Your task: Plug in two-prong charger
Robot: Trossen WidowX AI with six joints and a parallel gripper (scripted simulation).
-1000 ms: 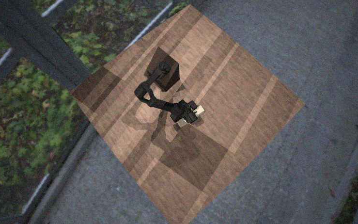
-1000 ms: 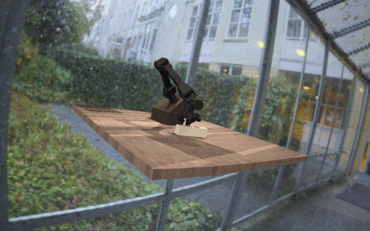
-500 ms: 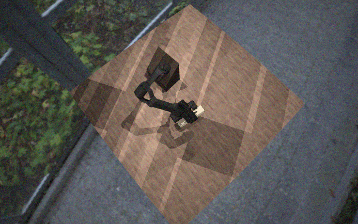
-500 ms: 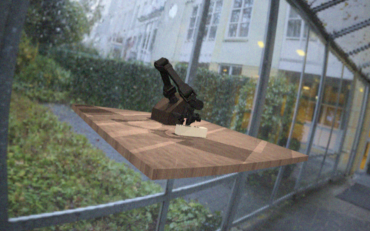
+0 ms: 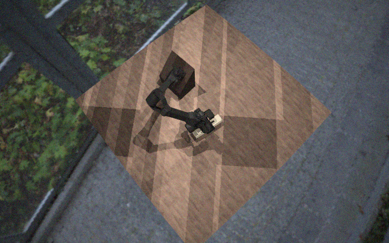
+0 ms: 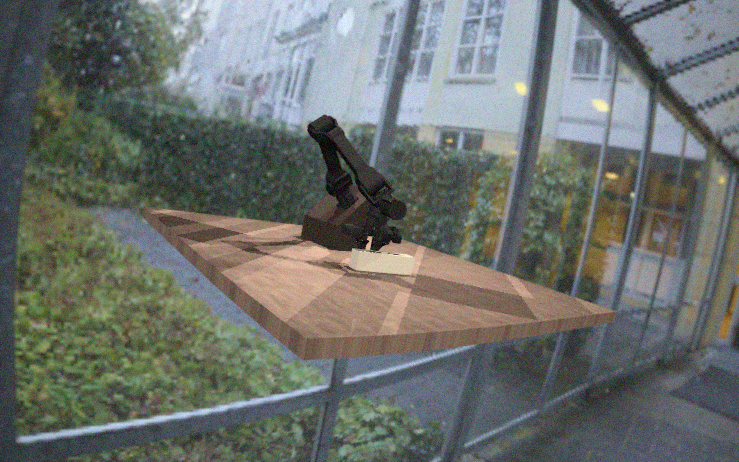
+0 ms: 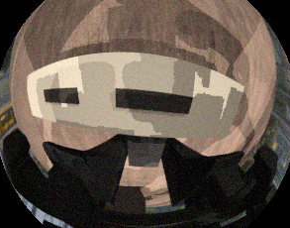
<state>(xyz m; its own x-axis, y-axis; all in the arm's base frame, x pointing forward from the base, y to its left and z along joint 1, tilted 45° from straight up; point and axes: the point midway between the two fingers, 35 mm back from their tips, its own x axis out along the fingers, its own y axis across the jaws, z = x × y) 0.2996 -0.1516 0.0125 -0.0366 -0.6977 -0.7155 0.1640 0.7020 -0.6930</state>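
Pincer (image 5: 205, 124) (image 6: 371, 243) (image 7: 145, 131) clamped on grey charger (image 7: 145, 153); I have it beside cream power strip (image 5: 216, 120) (image 6: 381, 262) (image 7: 97, 111), prongs hidden.

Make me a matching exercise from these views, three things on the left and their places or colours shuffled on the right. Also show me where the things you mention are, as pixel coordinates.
Things:
1. power strip (image 5: 217, 119) (image 6: 381, 262) (image 7: 97, 119)
2. charger (image 7: 145, 153)
3. arm's base block (image 5: 186, 87) (image 6: 326, 229)

Descriptions:
A. dark brown, under the arm's foot
B. cream, lying on the wooden table (image 5: 250, 90) (image 6: 446, 309) (image 7: 142, 25)
C. grey, held between the jaws

Pairs: 1-B, 2-C, 3-A
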